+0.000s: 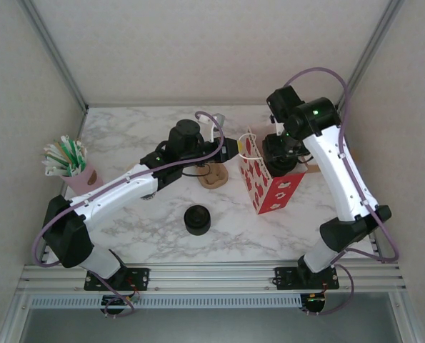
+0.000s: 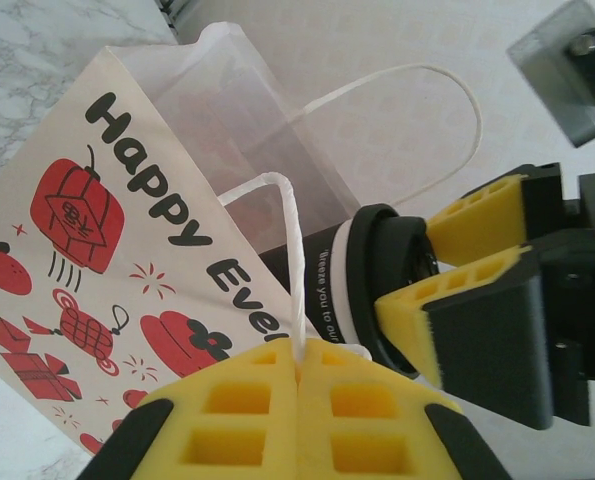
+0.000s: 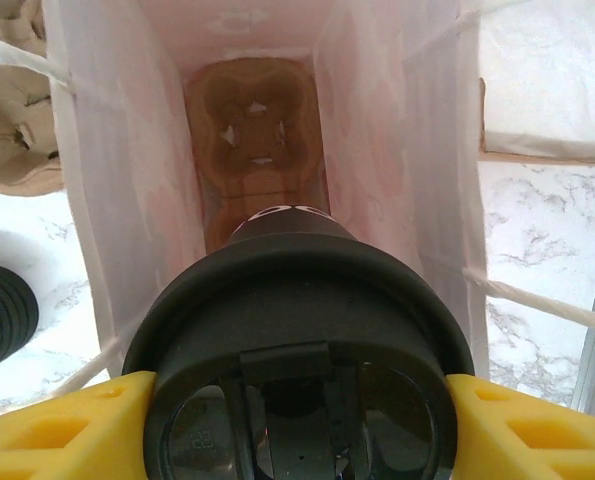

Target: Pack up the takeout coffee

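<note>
Over the open mouth of the paper gift bag (image 3: 367,130), the takeout coffee (image 2: 349,285) hung in the right gripper (image 3: 297,432). Its yellow foam pads (image 3: 47,430) were spread wide and clamped on either side of the glossy black lid (image 3: 297,300); that stiff rim looked the safest hold, since the thin paper wall below would likely dent and the smooth plastic could slip or pop off. The left gripper (image 2: 297,420) pinched the bag's white twisted-paper handle (image 2: 292,240) between closed jaws, and a brown, fibrous moulded pulp tray (image 3: 257,140) lay at the bag's bottom.
</note>
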